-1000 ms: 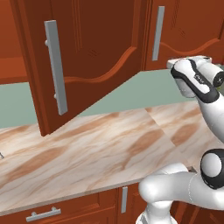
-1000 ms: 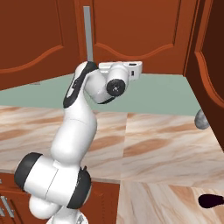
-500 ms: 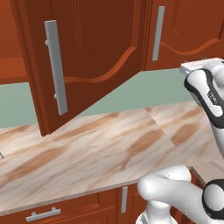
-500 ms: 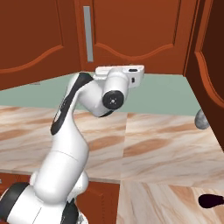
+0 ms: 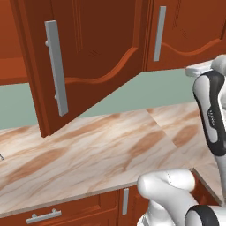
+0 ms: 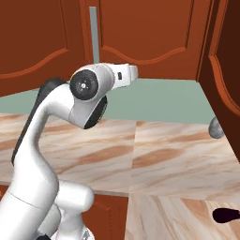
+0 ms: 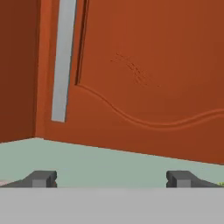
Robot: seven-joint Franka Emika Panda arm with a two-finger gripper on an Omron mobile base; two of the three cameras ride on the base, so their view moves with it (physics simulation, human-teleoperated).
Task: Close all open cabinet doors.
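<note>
One cabinet door point(image 5: 88, 57) in the upper left of the left base view stands swung out over the marble surface point(image 5: 97, 154), so it needs closing. The gripper point(image 7: 111, 178), jaws wide apart and empty, faces a shut door point(image 7: 148, 74) beside its grey handle point(image 7: 62, 61).

— How was the light?
— Even and bright, rendered flat; no glare on the marble counter point(image 5: 101, 150).
— Shadows?
— Soft ones only: the inner cabinet side at the left of the hand view was darker.
— Sharpness?
— Crisp in both base views; the hand view looked slightly soft, without edge distortion.
</note>
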